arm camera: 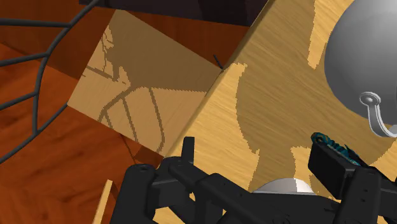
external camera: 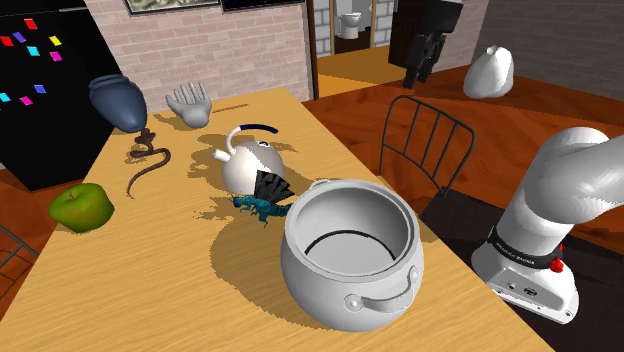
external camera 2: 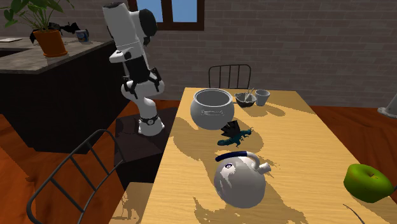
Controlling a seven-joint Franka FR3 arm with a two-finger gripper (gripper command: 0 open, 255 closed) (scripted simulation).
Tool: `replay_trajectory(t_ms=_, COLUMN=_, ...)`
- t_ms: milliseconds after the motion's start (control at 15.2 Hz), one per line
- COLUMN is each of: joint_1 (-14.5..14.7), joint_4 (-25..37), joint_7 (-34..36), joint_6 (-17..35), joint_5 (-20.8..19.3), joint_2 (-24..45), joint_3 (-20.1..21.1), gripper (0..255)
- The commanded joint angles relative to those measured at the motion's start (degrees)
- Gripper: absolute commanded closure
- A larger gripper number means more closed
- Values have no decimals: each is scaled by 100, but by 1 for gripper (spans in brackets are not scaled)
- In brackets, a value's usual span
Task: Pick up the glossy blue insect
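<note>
Blue glossy insect (external camera: pixel 255 205) lies on wooden bench (external camera: pixel 150 290), between round white kettle (external camera: pixel 250 165) and large grey pot (external camera: pixel 350 270).
Black jaws hang released, empty, well apart from it: grasp not begun.

Blue insect (external camera: pixel 256 206) sits mid-frame in the shoulder view, squeezed between the white kettle (external camera: pixel 250 160) just above it and the big white pot (external camera: pixel 350 255) at lower right; tight on both those sides; bare table (external camera: pixel 150 290) opens toward the lower left; green apple (external camera: pixel 80 207) well off near the left edge; in the second exterior view open wood lies right of the insect; it lies open from above.
</note>
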Motion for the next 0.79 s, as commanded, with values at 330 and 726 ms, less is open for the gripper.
replay_trajectory(t_ms=330, joint_1=342, joint_4=185, joint_7=-7, joint_6=597, joint_5=157, joint_2=702, joint_3=432, gripper=0)
replay_trajectory(t_ms=726, joint_1=679, joint_4=566, joint_7=5, joint_6=1219, joint_5=227, joint_2=1618, joint_3=947, gripper=0)
